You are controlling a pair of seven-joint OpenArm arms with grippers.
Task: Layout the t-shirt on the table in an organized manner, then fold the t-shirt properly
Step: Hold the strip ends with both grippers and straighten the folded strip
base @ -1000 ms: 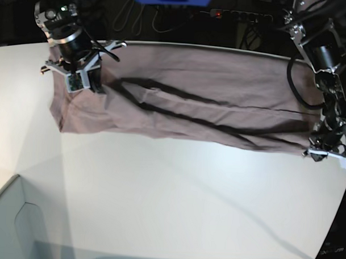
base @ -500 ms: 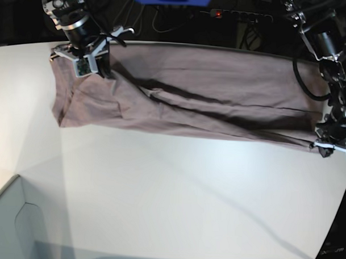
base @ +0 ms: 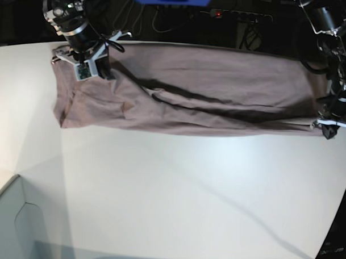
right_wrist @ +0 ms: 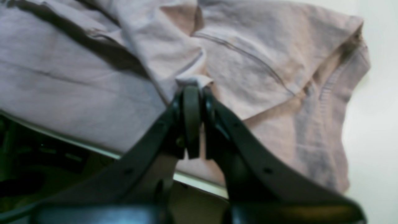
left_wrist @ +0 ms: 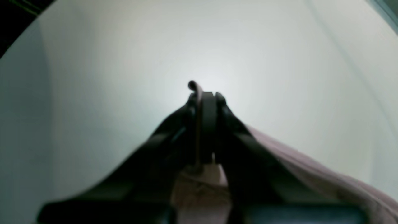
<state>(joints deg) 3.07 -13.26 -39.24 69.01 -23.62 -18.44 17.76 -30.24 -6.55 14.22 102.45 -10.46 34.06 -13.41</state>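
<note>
A pale grey box corner (base: 13, 215) sits at the near left of the white table (base: 176, 192). Beyond a wide bare stretch, the pink-mauve t-shirt (base: 208, 91) lies along the far edge, stretched sideways with long creases and dark folds. The left gripper (base: 327, 128) is pressed together, pinching 1 end of the cloth just above the tabletop. At the far left corner, the right gripper (base: 90, 67) is likewise clamped on a bunched fold near the ribbed collar (right_wrist: 329, 84).
</note>
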